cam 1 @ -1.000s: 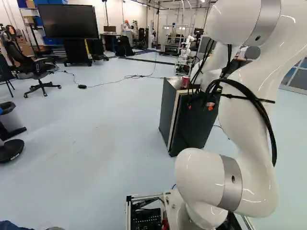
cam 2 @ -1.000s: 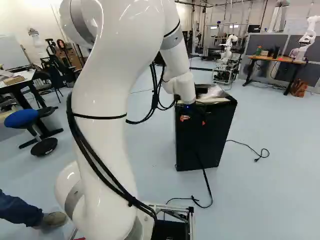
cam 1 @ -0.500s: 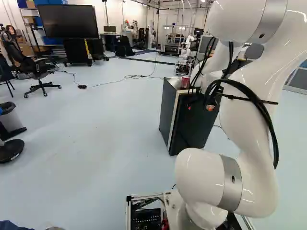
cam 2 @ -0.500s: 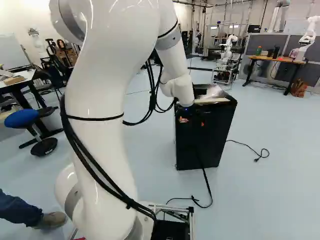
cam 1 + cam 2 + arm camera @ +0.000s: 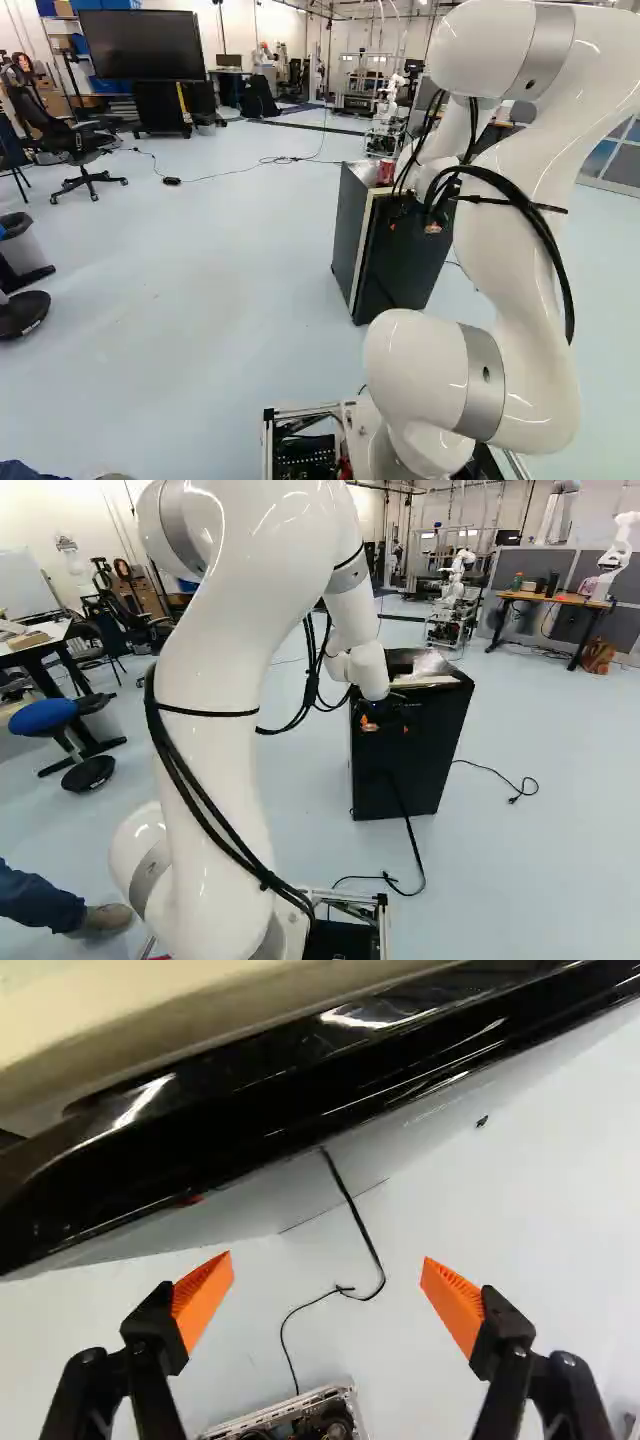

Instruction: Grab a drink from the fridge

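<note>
The small black fridge [image 5: 405, 262] stands on the floor ahead, its door closed. In the right base view my gripper [image 5: 388, 724] is at the upper front of the fridge [image 5: 405, 785], just below its top edge. The wrist view shows my gripper [image 5: 328, 1272] open, its orange pads wide apart with only floor seen between them. Ahead of the fingers the fridge's glossy black top edge [image 5: 300, 1105] runs slantwise; neither pad visibly touches it. A red can [image 5: 386, 172] stands on top of the fridge. Its inside is hidden.
A black cable [image 5: 411, 850] lies on the floor between fridge and base; another [image 5: 515, 785] lies beside the fridge. Another robot [image 5: 457, 580] stands behind it. A person's leg and shoe [image 5: 105, 918] show near the base, beside a blue stool [image 5: 45, 717].
My arm has swung slightly to one side and back, and the gripper now sits a little lower at the fridge's front. The fridge and the can have not moved on their own.
</note>
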